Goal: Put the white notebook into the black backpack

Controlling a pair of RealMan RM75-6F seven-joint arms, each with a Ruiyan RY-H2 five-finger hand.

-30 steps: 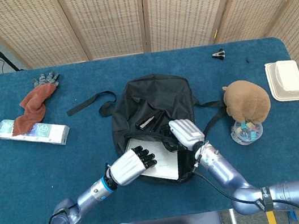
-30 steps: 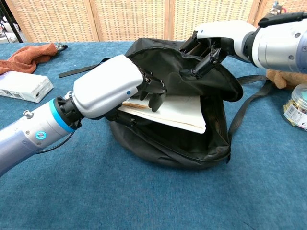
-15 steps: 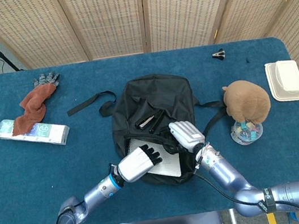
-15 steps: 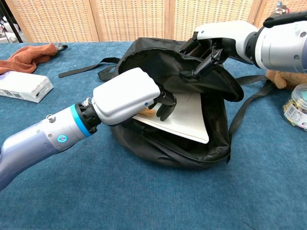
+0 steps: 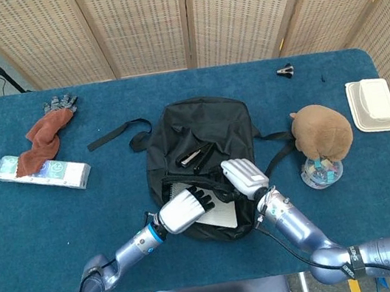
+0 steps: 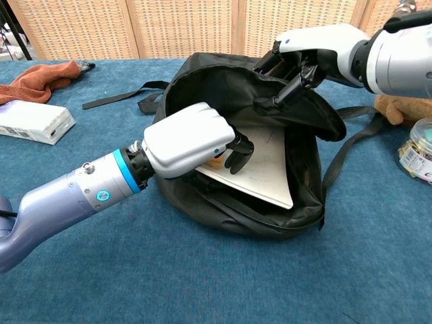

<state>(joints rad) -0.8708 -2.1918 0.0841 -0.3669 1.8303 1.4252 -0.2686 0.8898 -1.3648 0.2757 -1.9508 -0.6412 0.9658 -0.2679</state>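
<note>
The blue desk (image 5: 59, 229) carries the black backpack (image 5: 203, 129) near its middle, mouth gaping toward the near desk edge. The left hand (image 6: 192, 138) reaches level into that mouth from the backpack's near left side, its fingers (image 6: 237, 150) curled down onto the white notebook (image 6: 260, 169), pressing on it. The right hand (image 6: 307, 50) is at the backpack's upper rim, fingers hooked on the black flap and lifting it. The white notebook lies tilted inside the opening, partly inside the backpack, its near corner close to the lower lip. Bare desk lies all around the backpack; a brown plush toy (image 5: 321, 132) sits to its right.
</note>
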